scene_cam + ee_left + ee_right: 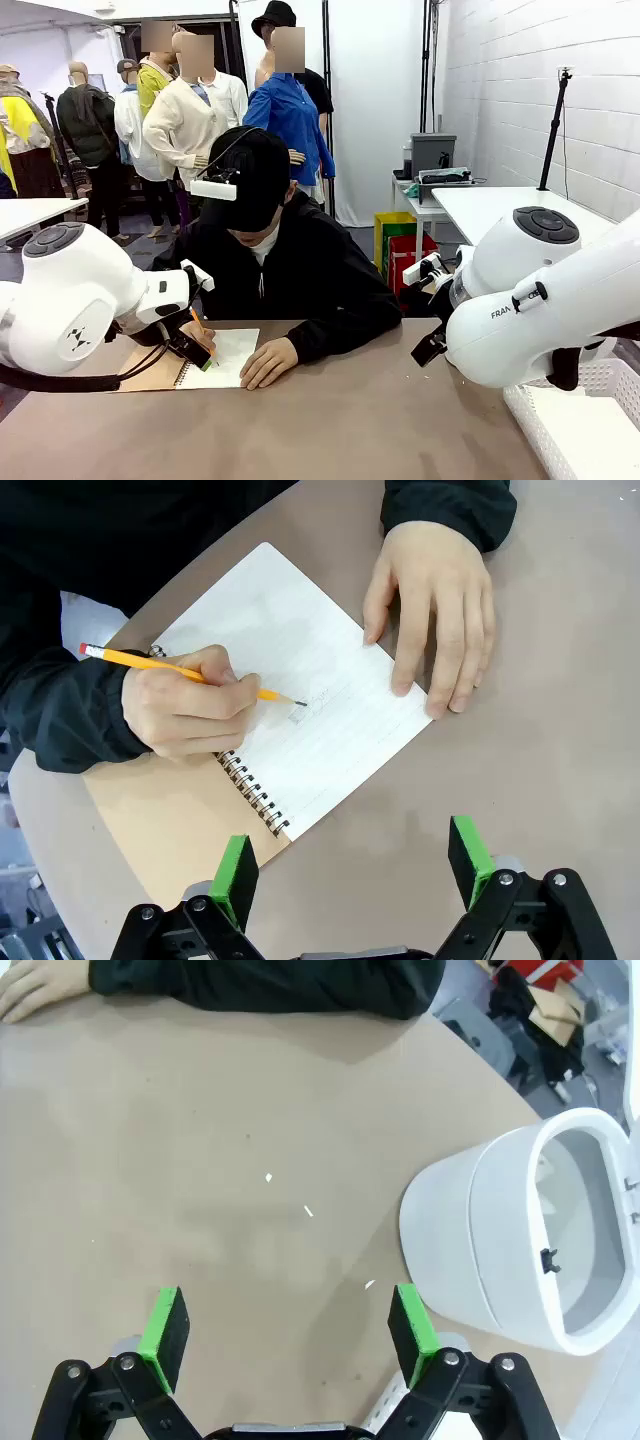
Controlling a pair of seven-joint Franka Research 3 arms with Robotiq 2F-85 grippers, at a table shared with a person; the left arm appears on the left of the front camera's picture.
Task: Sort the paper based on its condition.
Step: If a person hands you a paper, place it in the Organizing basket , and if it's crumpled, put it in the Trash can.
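A person at the far side writes with an orange pencil [170,667] on the white page of a spiral-bound notebook [300,700] with a brown cover, lying open on the brown table [560,770]. One hand [190,705] holds the pencil and the other hand [430,610] rests flat on the page's edge. Loose paper is in the white basket. My left gripper [355,855] hovers open just short of the notebook's near corner, also seen as the left gripper [195,350] beside the notebook [225,358]. My right gripper [290,1320] stands open over bare table, nothing between its green pads.
A white bin [510,1240] stands at the table's edge, right of my right gripper. A white slotted basket [580,430] sits at the near right corner. A few tiny white scraps [268,1177] dot the tabletop. The person's sleeve [270,985] lies along the far edge.
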